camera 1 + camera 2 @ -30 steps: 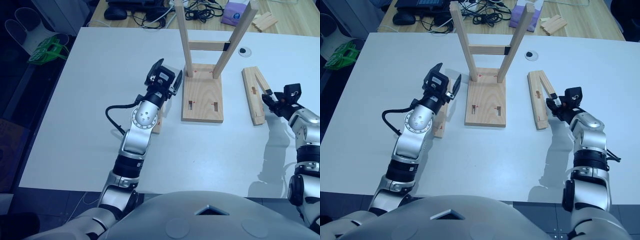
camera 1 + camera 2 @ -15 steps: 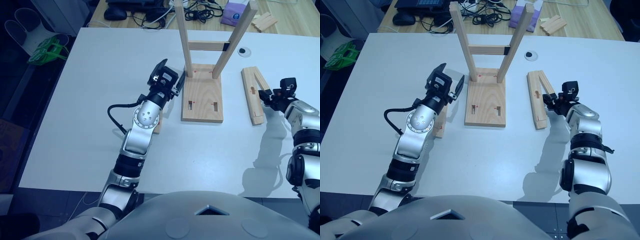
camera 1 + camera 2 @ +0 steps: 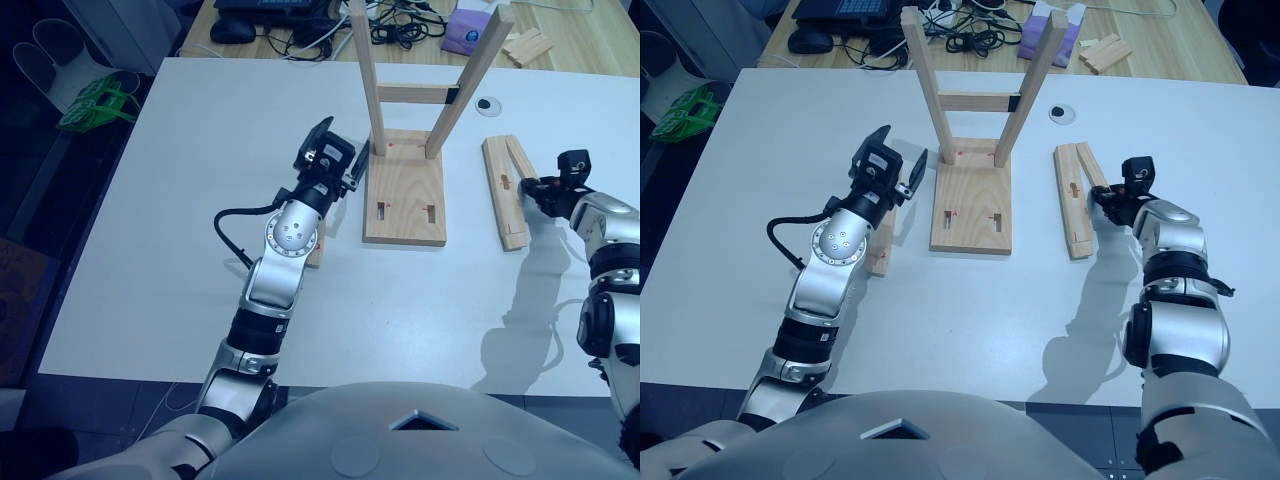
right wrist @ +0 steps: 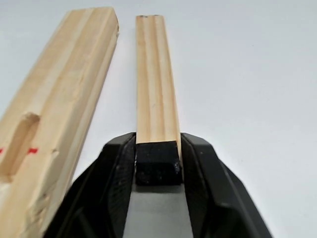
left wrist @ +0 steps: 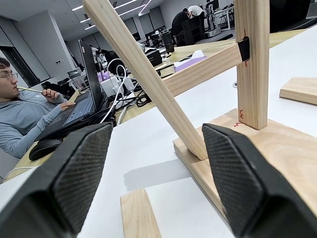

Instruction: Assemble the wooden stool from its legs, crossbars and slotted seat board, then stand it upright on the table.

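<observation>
Where the seat board [image 3: 404, 200] lies flat at mid-table [image 3: 200, 150], two upright legs [image 3: 366, 70] stand in its far slots. They lean slightly apart towards the top. A crossbar [image 3: 410, 93] joins them partway up. Both near slots in the board are open.

Left gripper [image 3: 335, 165]: fingers spread wide, holding nothing. It sits just beside the board's left edge, near the base of the left upright leg. In the left wrist view, the leg base and the board's corner show between the two pads [image 5: 81, 173]. A wood piece [image 3: 316, 250] lies flat on the table to the left of the board, partly under the left arm.

Right gripper [image 3: 538, 185]: fingers pinched on the near, black-tipped end of a loose bar [image 4: 154, 89]. That bar lies low along the table, to the right of the board. It rests on the surface.

A loose leg [image 3: 503, 195], slotted and marked red, lies flat just beside the bar on the board's side. The two pieces sit close at the far end and spread apart towards the gripper. The leg is not gripped.
</observation>
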`<state>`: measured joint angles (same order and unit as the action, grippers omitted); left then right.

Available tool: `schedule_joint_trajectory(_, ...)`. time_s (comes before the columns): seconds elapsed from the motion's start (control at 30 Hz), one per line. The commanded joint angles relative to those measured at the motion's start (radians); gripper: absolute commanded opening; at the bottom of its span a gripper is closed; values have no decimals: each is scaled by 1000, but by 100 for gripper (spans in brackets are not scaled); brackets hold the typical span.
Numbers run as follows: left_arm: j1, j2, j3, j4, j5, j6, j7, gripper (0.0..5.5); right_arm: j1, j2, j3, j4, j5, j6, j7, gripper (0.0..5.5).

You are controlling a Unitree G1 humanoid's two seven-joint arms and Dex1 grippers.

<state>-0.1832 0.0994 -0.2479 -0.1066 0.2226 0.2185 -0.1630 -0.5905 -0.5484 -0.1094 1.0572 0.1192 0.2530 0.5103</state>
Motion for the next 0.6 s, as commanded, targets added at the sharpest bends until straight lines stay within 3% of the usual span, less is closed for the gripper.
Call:
schedule_joint_trajectory(0.03, -19, 0, 15, -3, -7, 4, 1, 334, 75, 33, 20, 40, -28, 62, -10, 131)
schedule_joint_trajectory(0.17, -36, 5, 34, 2, -14, 3, -2, 334, 94, 56, -21, -32, 10, -22, -41, 131)
schedule_joint_trajectory(0.33, -66, -11, 106, -8, -87, -11, -1, 334, 156, 103, -144, -381, 85, -194, -190, 129)
schedule_joint_trajectory(0.47, -124, -65, 195, -41, -262, -2, -32, 334, 219, 142, -181, -751, 107, -347, -232, 129)
schedule_joint_trajectory(0.6, -174, -131, 316, -80, -523, 109, -51, 334, 218, 141, -179, -1019, 111, -350, -258, 129)
